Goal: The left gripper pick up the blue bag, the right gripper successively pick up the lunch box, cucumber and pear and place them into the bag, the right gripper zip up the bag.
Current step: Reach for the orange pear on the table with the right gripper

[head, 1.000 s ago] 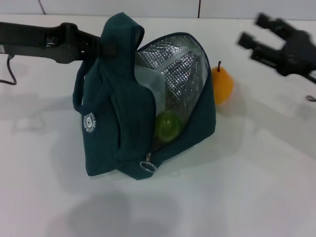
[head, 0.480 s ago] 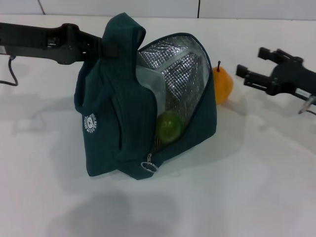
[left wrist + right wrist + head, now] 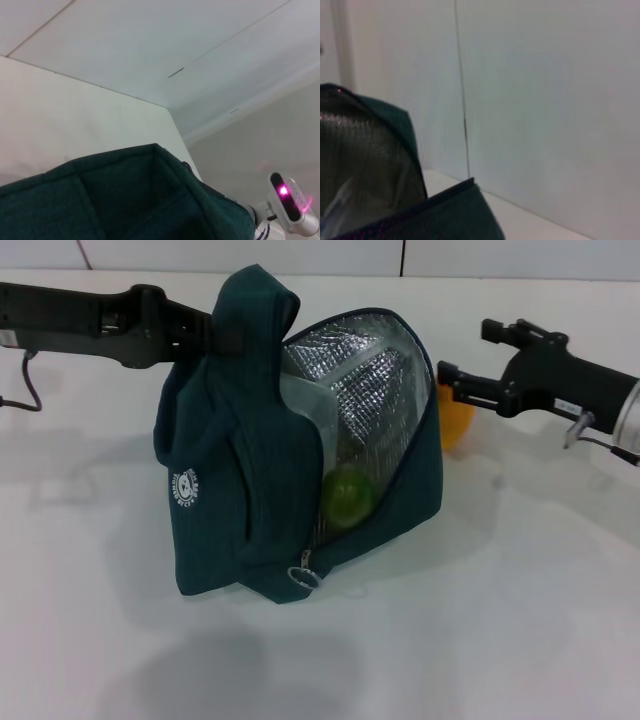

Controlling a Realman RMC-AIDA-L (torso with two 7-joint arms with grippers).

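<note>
Head view: the dark teal fabric blue bag [image 3: 250, 460] stands at table centre, mouth open, foil lining exposed. The black two-fingered left gripper [image 3: 215, 335], at 10 o'clock, pinches the bag's handle. The clear plastic lunch box [image 3: 310, 410] and green cucumber [image 3: 347, 496] sit inside. The black right gripper [image 3: 465, 365], at 2 o'clock, has fingers spread near the orange-yellow pear [image 3: 455, 425].
</note>
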